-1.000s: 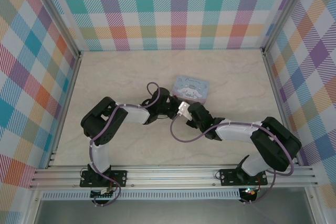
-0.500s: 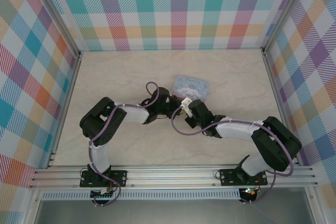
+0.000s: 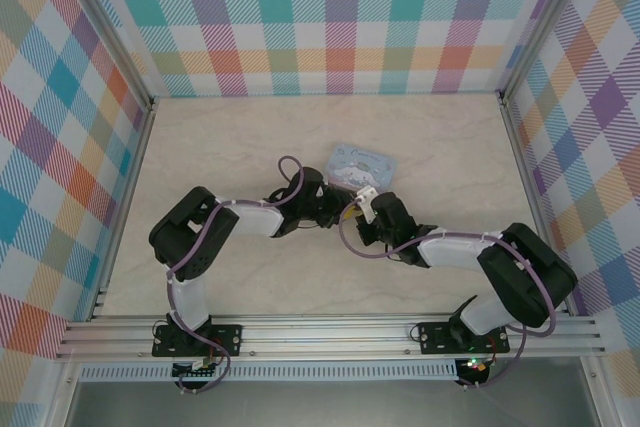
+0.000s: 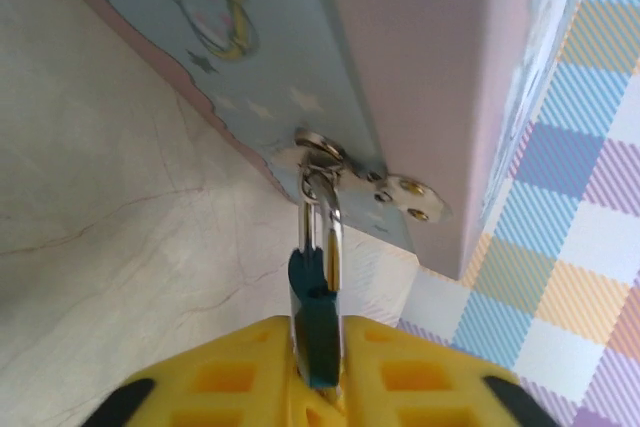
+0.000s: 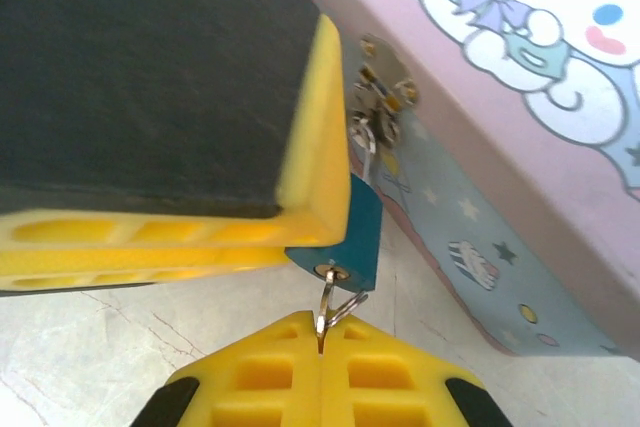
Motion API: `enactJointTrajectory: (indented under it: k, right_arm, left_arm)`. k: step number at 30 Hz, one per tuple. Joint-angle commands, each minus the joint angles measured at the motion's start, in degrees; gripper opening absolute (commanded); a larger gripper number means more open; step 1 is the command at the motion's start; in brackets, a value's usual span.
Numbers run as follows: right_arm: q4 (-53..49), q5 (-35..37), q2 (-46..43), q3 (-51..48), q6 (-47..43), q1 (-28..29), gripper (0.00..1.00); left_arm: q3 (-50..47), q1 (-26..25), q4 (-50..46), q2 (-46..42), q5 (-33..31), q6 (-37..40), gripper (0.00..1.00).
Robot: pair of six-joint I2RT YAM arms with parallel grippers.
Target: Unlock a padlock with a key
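Since a second ago the right wrist has swung nearer the tin (image 3: 362, 159), whose lid now shows narrower from above, as if tipped. The padlock (image 5: 360, 232) hangs at the tin's front, its shackle (image 4: 322, 212) threaded through the hasp (image 4: 345, 172), just above the surface (image 3: 250, 147).

The right pincer (image 5: 320, 342) is clenched on the key (image 5: 322, 302), whose tip sits in the keyhole under the blue body. The left pincer (image 4: 320, 377) flanks that body on both sides, but I cannot tell whether it is pressing or has let go.

So the key is in. The turn, the shackle springing and unhooking it from the hasp probably remain, as the shackle looks shut.

The key's blade is hidden inside the lock, and from above the wrists cover lock and key.
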Motion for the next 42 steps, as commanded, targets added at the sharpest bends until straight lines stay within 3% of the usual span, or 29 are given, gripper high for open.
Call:
enactJointTrajectory:
  k: [1, 9, 16, 19, 25, 35, 42]
  right_arm:
    - [2.6, -3.4, -0.3, -1.6, 3.1, -0.6, 0.0]
    - [5.4, -6.5, 0.8, -2.7, 4.8, -1.5, 0.0]
    - [6.0, -8.1, 0.9, -3.0, 5.6, -2.2, 0.0]
    - [6.2, -8.5, 1.4, -2.8, 6.0, -2.4, 0.0]
    - [6.2, -8.9, 2.0, -2.5, 6.6, -2.7, 0.0]
    - [5.4, -9.5, 2.5, -1.7, 7.4, -2.9, 0.0]
    - [5.2, -10.0, 2.4, -1.7, 8.1, -2.9, 0.0]
  left_arm:
    - [-1.2, 0.0, -4.0, -4.2, -1.0, 3.3, 0.31]
    - [-2.4, 3.5, -13.9, -12.3, -3.3, 9.1, 0.53]
    - [2.1, 12.5, -27.5, -16.2, -3.3, 20.9, 0.72]
    - [8.4, 15.5, -32.2, -13.0, -0.2, 28.0, 0.78]
    - [23.1, 15.8, -40.8, -3.0, 2.7, 41.7, 0.89]
    - [46.3, 15.6, -52.8, 18.1, 7.0, 50.0, 1.0]
    - [48.3, 15.4, -56.7, 21.5, 2.5, 51.8, 0.99]
